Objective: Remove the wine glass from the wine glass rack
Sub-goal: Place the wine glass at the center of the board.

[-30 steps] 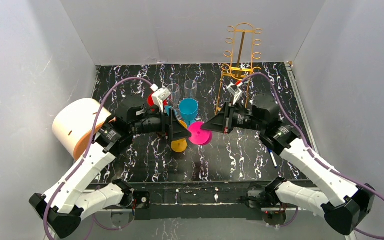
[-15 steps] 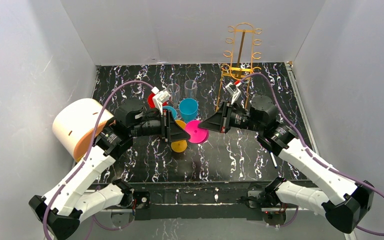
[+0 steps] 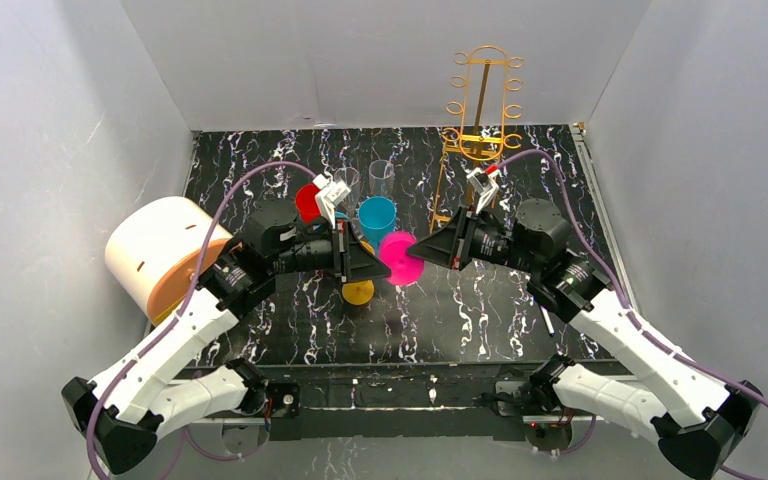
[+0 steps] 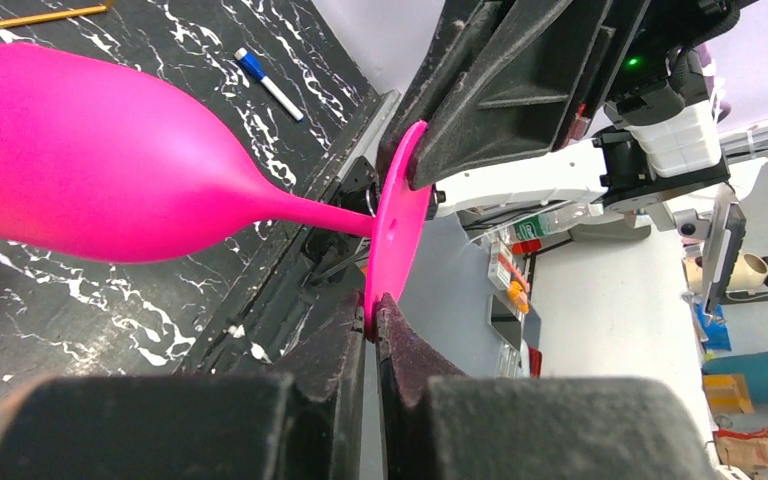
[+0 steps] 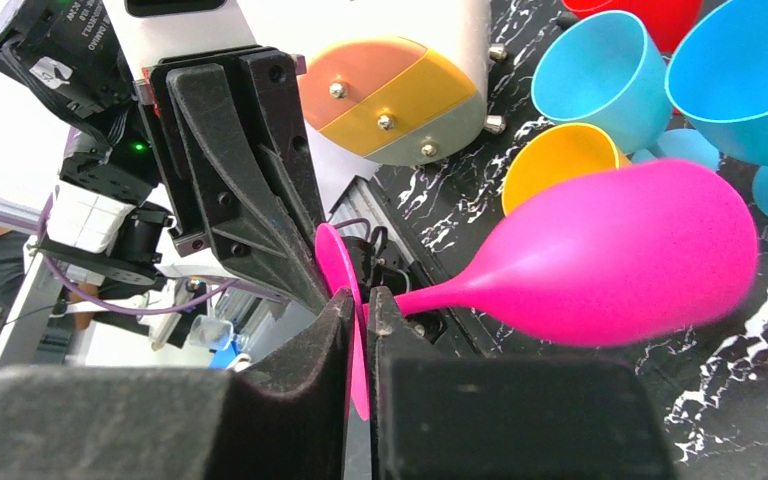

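A pink wine glass hangs sideways over the middle of the black marbled table, off the wine glass rack. That rack stands gold and bare at the back right. My left gripper is shut on the lower rim of the glass's round foot, its tips pinching it. From the other side my right gripper straddles the same foot. Its jaws stand a sliver apart around the disc. The bowl points away toward the other glasses.
Blue, red, yellow and clear glasses cluster just behind the pink one. A large white-and-orange cylinder lies at the left wall. A pen lies on the table under the right arm.
My left gripper has closed onto the glass's foot. The right jaws, shut on it before, have eased slightly apart. The right arm has shifted a little to the right.
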Tool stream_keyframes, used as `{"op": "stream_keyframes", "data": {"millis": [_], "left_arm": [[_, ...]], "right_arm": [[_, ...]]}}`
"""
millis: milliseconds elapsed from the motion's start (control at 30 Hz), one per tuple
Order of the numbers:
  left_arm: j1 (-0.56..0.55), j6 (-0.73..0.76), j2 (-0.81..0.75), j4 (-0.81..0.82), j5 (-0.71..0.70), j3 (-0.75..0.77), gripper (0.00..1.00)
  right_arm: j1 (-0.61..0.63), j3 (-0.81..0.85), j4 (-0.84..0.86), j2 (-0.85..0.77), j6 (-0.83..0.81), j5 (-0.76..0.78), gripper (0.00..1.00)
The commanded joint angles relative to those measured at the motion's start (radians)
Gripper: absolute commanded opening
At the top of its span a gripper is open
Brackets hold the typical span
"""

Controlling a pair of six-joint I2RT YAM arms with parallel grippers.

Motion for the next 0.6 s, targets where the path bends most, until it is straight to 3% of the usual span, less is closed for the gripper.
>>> {"op": "stream_keyframes", "data": {"millis": [0,233,333,500,567], "left_arm": [[-0.036,-0.026,0.003,0.124,0.019,-0.024,0.00],[-0.066,-0.091,0.015,0.278,0.051,-0.052,0.00],[-0.078,-0.094,0.025,0.313,0.064,-0.050,0.00],[-0.096,-0.103,0.028,0.341,0.060,-0.063,0.00],[-0.098,-0.109,0.025,0.345,0.045,-0.066,0.00]], "right_arm": [[0.007,0.039,-0.063,-0.024,-0.049,0.085,0.19],[0.007,0.079,-0.113,-0.047,-0.134,0.000,0.38],[0.007,0.102,-0.152,-0.052,-0.156,0.003,0.27],[0.006,0.124,-0.164,-0.074,-0.165,0.023,0.02],[0.004,0.132,-0.174,-0.075,-0.167,0.037,0.01]]}}
